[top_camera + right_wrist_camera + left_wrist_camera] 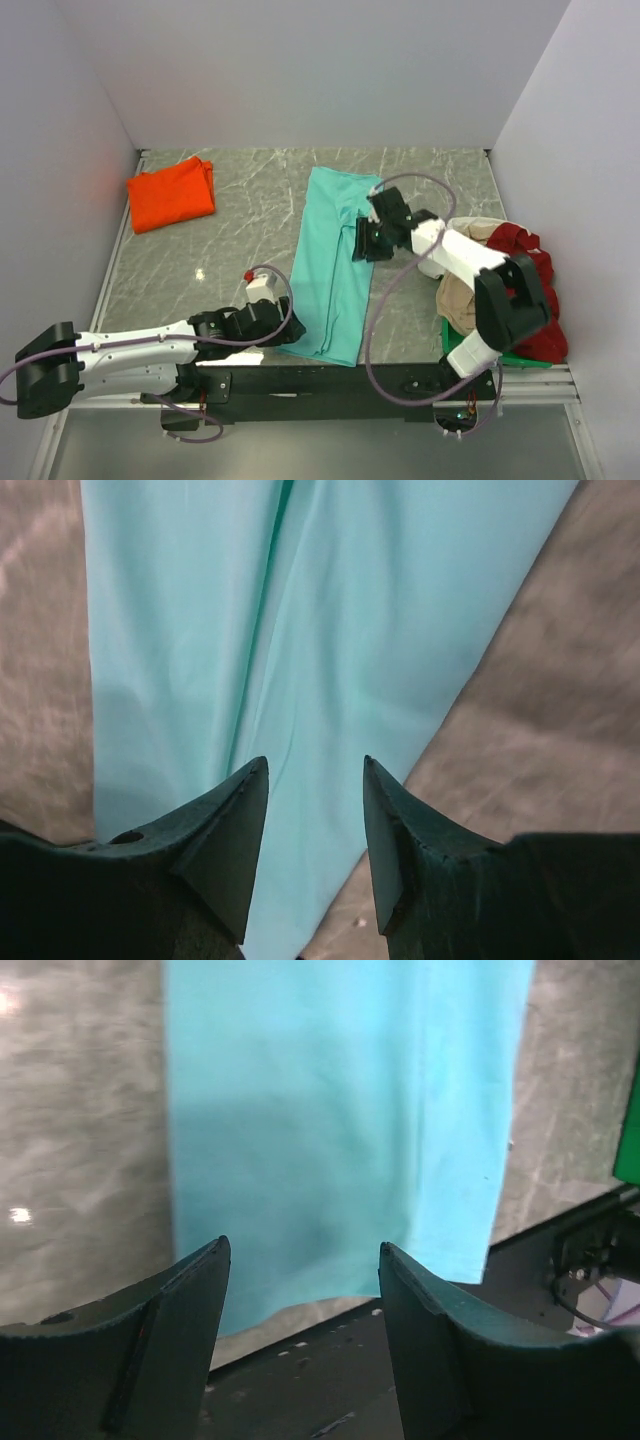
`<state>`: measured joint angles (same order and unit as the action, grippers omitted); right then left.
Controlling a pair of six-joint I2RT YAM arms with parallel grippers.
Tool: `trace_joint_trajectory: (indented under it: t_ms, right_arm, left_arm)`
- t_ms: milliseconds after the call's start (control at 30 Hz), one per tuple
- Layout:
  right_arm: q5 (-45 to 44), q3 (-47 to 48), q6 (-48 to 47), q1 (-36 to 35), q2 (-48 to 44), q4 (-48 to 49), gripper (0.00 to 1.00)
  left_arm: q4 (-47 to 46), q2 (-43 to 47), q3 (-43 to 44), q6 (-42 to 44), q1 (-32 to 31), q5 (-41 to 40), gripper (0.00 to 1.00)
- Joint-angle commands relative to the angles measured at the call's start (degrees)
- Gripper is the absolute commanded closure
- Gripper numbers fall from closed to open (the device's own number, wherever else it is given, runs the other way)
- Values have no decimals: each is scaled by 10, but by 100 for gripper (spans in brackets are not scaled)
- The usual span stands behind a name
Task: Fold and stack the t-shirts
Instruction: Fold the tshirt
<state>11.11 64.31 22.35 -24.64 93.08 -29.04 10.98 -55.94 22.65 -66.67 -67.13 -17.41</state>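
Note:
A teal t-shirt [330,265] lies as a long narrow strip down the middle of the marble table. My left gripper [292,332] hovers open at its near left corner; in the left wrist view the gripper [303,1250] has nothing between its fingers, and the shirt [340,1110] has its near hem just ahead. My right gripper [358,243] stands open over the strip's right edge, and the right wrist view shows it [316,765] empty above the teal cloth [300,610]. An orange t-shirt [171,193] lies folded at the back left.
A heap of dark red [525,270], beige [462,295] and white shirts sits at the right, over something green [460,345]. The black front rail [330,380] runs along the near edge. Grey walls close in the left, back and right.

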Motion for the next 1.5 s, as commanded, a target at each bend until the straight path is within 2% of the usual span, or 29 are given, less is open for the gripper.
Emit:
trace_joint_trajectory:
  t_ms: [0,133,300,433,533,1067,1467]
  right_arm:
    - [-26,-69,50,-50,-102,33,50]
    - [-52,-166,93,-97,-212,14,50]
    - [-81,-243,150,-153,-315,-39,50]
    - [-54,-307,214,-188,-395,-45,50]
    - [-39,-334,254,-225,-420,-34,50]
    - [-23,-383,364,-359,-348,66,50]
    - [-51,-386,380,-371,-300,77,51]
  left_arm:
    - [20,21,-9,20,25,4,33]
    - [28,21,-5,39,46,19,33]
    - [44,9,-1,46,55,25,34]
    - [46,2,-1,51,60,33,38]
    - [56,-6,8,57,63,33,38]
    - [87,-12,17,68,64,59,40]
    - [88,-14,13,76,64,70,41]
